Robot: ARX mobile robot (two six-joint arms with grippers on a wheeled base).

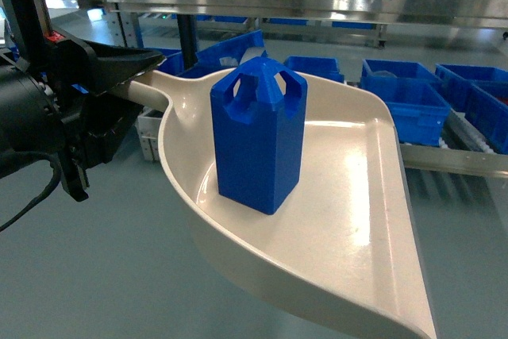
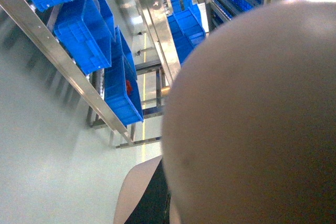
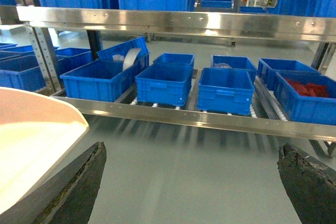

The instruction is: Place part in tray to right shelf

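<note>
Part (image 1: 260,140) stands upright in tray (image 1: 349,220), long axis vertical, looped top up. Tray is held by its handle, left gripper (image 1: 119,77) fingers clamped on it, scoop lip extending away from them. Right gripper (image 3: 191,182) fingers spread apart, empty. Shelf (image 3: 173,111) with blue crates (image 3: 164,82) lies beyond.

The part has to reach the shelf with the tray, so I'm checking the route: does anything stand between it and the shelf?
Nothing visible does: the part stands upright in the tray, and only open floor separates them from the shelf.
</note>
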